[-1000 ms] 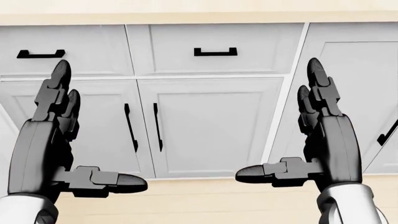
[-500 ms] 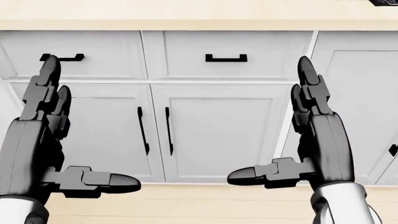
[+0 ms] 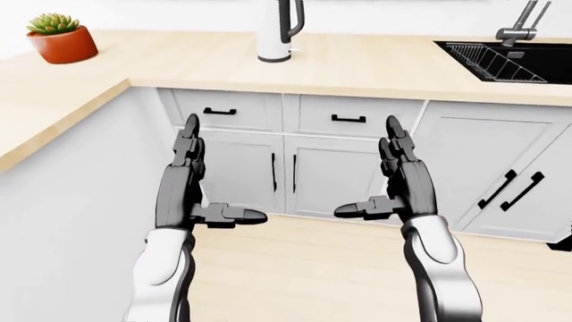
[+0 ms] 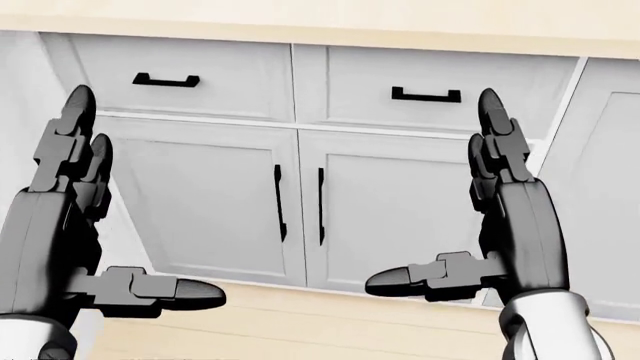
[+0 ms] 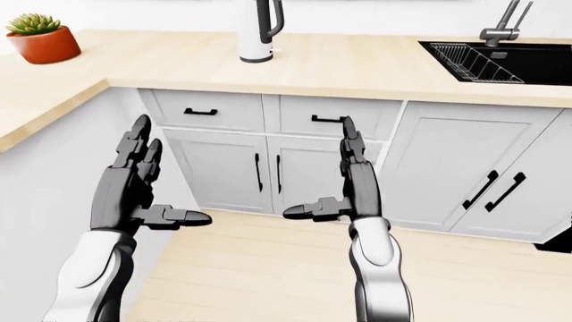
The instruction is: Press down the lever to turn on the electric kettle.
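Note:
A white electric kettle (image 3: pixel 276 31) with a black handle stands on the wooden counter at the top of the left-eye view; its top is cut off by the frame and its lever cannot be made out. It also shows in the right-eye view (image 5: pixel 255 32). My left hand (image 3: pixel 192 180) and right hand (image 3: pixel 389 176) are both open and empty, fingers pointing up, thumbs turned inward. They hang in the air well below the counter, before the cabinet doors, far from the kettle.
A potted succulent (image 3: pixel 62 38) sits on the left counter arm (image 3: pixel 45 114). A black sink (image 3: pixel 509 60) with a faucet lies at the top right. White cabinets with black handles (image 4: pixel 300 202) run under the counter. Wooden floor (image 3: pixel 313 268) lies below.
The whole head view has shifted: the cabinets slide to the right and down and tilt, so the camera has moved. Both hands stay open in the same pose.

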{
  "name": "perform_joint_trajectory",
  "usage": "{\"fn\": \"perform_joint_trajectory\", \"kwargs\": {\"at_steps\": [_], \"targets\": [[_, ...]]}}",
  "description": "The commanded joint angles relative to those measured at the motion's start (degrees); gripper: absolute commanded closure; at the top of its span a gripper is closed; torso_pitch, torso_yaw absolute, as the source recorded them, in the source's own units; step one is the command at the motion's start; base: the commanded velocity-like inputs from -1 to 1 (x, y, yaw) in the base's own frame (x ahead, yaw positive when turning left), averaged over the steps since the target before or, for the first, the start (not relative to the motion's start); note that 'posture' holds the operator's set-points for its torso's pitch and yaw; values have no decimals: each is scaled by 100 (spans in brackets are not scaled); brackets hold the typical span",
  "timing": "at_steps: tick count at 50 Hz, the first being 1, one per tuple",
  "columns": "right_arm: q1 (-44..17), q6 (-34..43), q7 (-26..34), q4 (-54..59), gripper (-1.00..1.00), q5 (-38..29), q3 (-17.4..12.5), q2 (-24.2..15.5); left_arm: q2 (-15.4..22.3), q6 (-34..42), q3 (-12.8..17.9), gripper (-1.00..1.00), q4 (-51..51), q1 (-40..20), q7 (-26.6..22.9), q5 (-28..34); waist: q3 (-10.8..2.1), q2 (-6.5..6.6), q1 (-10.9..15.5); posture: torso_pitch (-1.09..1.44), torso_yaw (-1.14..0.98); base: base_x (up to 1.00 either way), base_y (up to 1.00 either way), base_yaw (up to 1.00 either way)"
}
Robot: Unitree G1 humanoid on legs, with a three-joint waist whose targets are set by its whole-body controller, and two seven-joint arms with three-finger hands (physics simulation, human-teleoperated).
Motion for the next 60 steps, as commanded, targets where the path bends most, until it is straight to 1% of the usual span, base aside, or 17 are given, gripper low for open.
{"fn": "perform_joint_trajectory", "kwargs": {"at_steps": [1, 10, 14, 17, 21, 23, 25, 26, 28, 32, 37, 41, 44, 53, 58, 59, 60], "targets": [[-95, -148, 4, -164, -100, 10, 23, -8, 14, -161, 23, -100, -122, -82, 27, 13, -120, 42, -2, 0, 0, 0, 0, 30], [-108, -103, 6, -198, -100, -21, 42, -3, 21, -147, 22, -100, -138, -88, 29, 33, -39, -343, 45, 0, 0, 0, 0, 30], [-112, -87, 8, -218, -100, -28, 40, -5, 16, -156, -4, -100, -120, -89, 26, 58, -117, -840, 20, 0, 0, 0, 0, 30], [-114, -174, -75, -190, -100, -60, -3, 1, 12, -167, -23, -100, -122, -84, 22, 87, 79, -689, -28, 0, 0, 0, 0, 20], [-127, -149, -159, -286, -100, 37, -77, 0, 2, -164, -29, -100, -115, -85, 16, 104, -71, -468, -23, 0, 0, 0, 0, 0], [-116, -155, -164, -344, -100, 105, -109, -15, -2, -157, -45, -100, -128, -83, 10, 114, -132, -231, -59, 0, 0, 0, 0, 0], [-96, -174, -182, -440, -100, 158, -145, -31, -10, -173, -54, -100, -124, -65, 7, 120, -74, -310, -40, 0, 0, 0, 0, 0], [-84, -232, -177, -441, -100, 173, -146, -40, -11, -148, -56, -100, -143, -74, 2, 121, -218, -275, -38, 0, 0, 8, 0, 0], [-95, -232, -204, -424, -100, 155, -141, -49, -6, -136, -40, -100, -144, -85, -5, 118, -5, -320, -11, 0, 0, 18, 0, 0], [-104, -237, -230, -413, -100, 136, -127, -47, -8, -147, -54, -100, -111, -103, -1, 125, 44, -611, -2, 0, 0, 19, 0, 0], [-109, -209, -238, -456, -100, 137, -142, -53, -8, -106, -65, -100, -113, -154, 0, 130, 9, -528, -5, 0, 0, 19, 0, 0], [-108, -183, -239, -489, -100, 145, -163, -65, -5, -102, -57, -100, -139, -136, -4, 127, 61, -319, -11, 0, 0, 20, 0, 0], [-101, -191, -243, -498, -100, 151, -170, -65, -8, -114, -59, -100, -132, -136, -1, 128, -14, 98, -41, 0, 0, 20, 0, 0], [-104, -184, -240, -500, -100, 156, -185, -79, -11, -117, -65, -100, -121, -135, 1, 136, 28, -245, 46, 0, 0, 19, 0, 0], [-103, -167, -245, -522, -100, 158, -199, -84, -11, -131, -64, -100, -112, -124, 1, 136, -52, -803, 68, 0, 0, 19, 0, 0], [-108, -160, -241, -524, -100, 164, -207, -89, -8, -105, -61, -100, -133, -133, -2, 137, -36, -571, 2, 0, 0, 19, 0, 0], [-108, -161, -245, -527, -100, 165, -211, -88, -7, -101, -52, -100, -137, -135, -3, 133, -21, -667, 45, 0, 0, 19, 0, 0]]}}
